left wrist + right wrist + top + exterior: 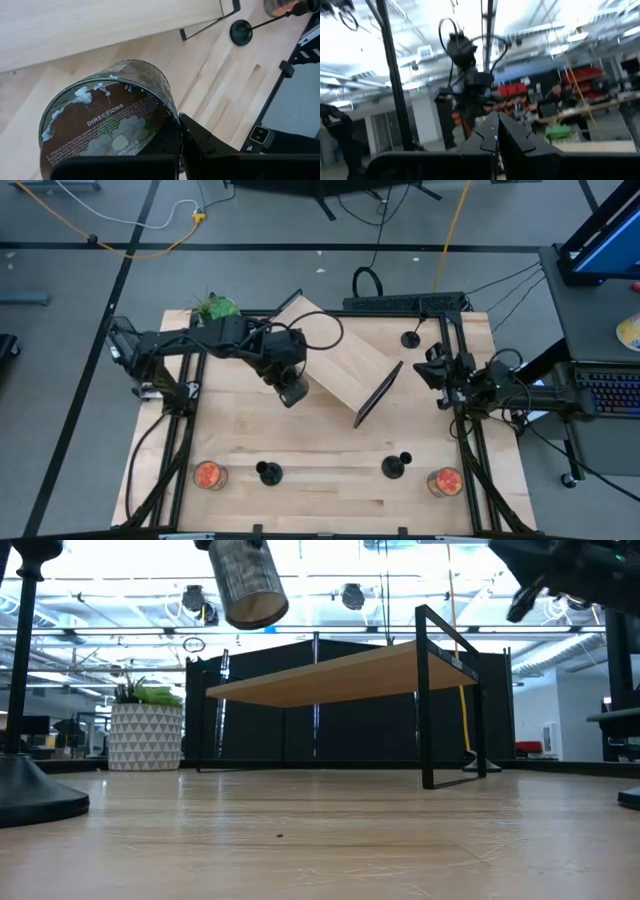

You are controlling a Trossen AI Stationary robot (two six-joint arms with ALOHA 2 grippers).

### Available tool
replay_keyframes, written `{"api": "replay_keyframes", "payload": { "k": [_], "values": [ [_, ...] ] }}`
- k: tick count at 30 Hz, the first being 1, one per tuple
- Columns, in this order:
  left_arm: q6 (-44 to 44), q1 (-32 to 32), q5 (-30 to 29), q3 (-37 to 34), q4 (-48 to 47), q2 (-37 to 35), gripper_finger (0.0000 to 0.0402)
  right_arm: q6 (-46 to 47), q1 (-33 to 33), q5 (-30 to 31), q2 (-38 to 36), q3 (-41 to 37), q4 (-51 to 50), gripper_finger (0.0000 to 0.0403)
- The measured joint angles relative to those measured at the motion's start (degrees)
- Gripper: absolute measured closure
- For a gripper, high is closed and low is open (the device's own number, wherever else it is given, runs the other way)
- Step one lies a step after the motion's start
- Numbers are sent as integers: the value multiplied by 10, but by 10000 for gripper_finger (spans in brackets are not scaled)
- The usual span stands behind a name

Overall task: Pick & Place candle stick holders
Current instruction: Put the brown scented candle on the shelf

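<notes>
Our left claw (291, 391), shut on a dark tin (107, 122), hangs above the table with the nearest candle holder (269, 472) toward the front edge, while our right claw (436, 370) waits shut and empty.

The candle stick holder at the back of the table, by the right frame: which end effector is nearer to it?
The right end effector: it is just in front of that candle stick holder. The left end effector, gripping a candle jar, is farther away across the small shelf.
</notes>
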Motion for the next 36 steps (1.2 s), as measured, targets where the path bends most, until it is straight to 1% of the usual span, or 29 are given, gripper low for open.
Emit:
{"api": "replay_keyframes", "payload": {
  "k": [4, 8, 12, 17, 19, 24, 27, 31, 36],
  "values": [
    [4, 0, 0, 18, -1, 16, 401, -21, 1, -16, 107, 82, -28, 398],
    [7, 0, -7, 27, -4, 21, 401, -48, 1, -34, 211, 179, -90, 370],
    [10, 0, -17, 27, -4, 21, 401, -64, 1, -66, 306, 265, -169, 321],
    [21, -3, -27, 28, 0, 16, 401, -76, 1, -109, 408, 341, -184, 246],
    [22, -4, -31, 28, 0, 17, 402, -80, 1, -121, 440, 364, -184, 215],
    [30, -4, -34, 28, 1, 17, 402, -82, 1, -122, 502, 406, -185, 143],
    [34, -4, -36, 28, 5, 17, 402, -78, 1, -122, 532, 422, -184, 108],
    [38, -4, -36, 28, 22, 17, 402, -77, 5, -122, 570, 444, -185, 71],
    [39, -4, -36, 28, 30, 17, 402, -68, 12, -121, 610, 474, -191, 39]
  ]
}}
